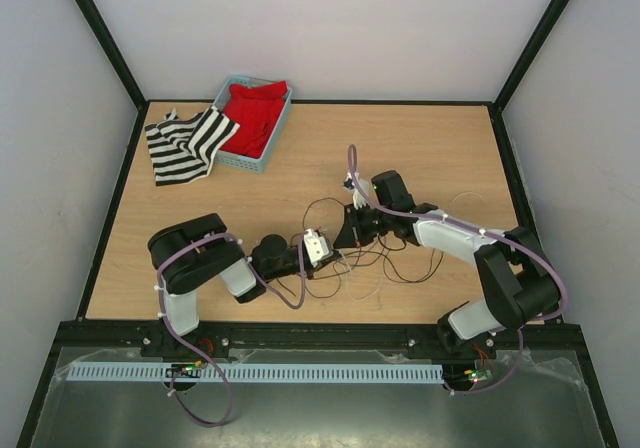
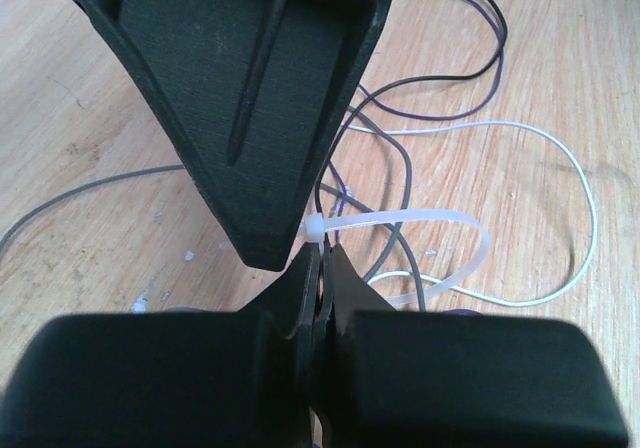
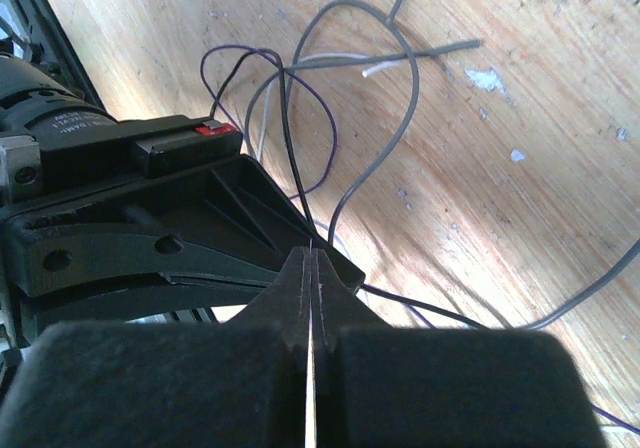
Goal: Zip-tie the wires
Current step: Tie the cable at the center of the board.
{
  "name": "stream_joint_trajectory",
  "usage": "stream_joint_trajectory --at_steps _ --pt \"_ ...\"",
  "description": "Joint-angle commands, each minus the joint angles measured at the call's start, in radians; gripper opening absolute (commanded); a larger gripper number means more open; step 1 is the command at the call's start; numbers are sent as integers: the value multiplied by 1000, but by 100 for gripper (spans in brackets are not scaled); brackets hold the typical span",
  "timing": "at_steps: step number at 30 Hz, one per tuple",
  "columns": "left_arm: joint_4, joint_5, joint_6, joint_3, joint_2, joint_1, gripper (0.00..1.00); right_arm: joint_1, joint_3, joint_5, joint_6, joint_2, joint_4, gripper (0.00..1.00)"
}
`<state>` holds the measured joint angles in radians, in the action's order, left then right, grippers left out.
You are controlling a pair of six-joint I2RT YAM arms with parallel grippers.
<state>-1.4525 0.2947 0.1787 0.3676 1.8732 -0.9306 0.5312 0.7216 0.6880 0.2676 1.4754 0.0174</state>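
Left fingers (image 2: 340, 278) and right fingers (image 3: 295, 293) pressed together; zip tie (image 2: 440, 216) loops rightward from its head.

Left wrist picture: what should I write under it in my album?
Left hand pinching a white zip tie looped over thin wires on a wooden table.

Matt wooden table (image 1: 420, 138), translucent smooth plastic zip tie (image 2: 420, 215).
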Motion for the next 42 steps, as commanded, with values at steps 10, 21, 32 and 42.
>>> stream_joint_trajectory --at_steps 10,21,32,42 --pt "-29 43 1 1 -42 -1 0 -37 174 -31 -26 6 -21 0" --pt "-28 -33 -81 -44 -113 64 27 -58 97 50 9 -71 8 0" --pt "-29 45 -110 -42 -159 76 60 -59 -23 158 123 -144 142 0" --pt "-29 15 -131 -31 -225 79 62 -64 -38 205 202 -245 178 0"
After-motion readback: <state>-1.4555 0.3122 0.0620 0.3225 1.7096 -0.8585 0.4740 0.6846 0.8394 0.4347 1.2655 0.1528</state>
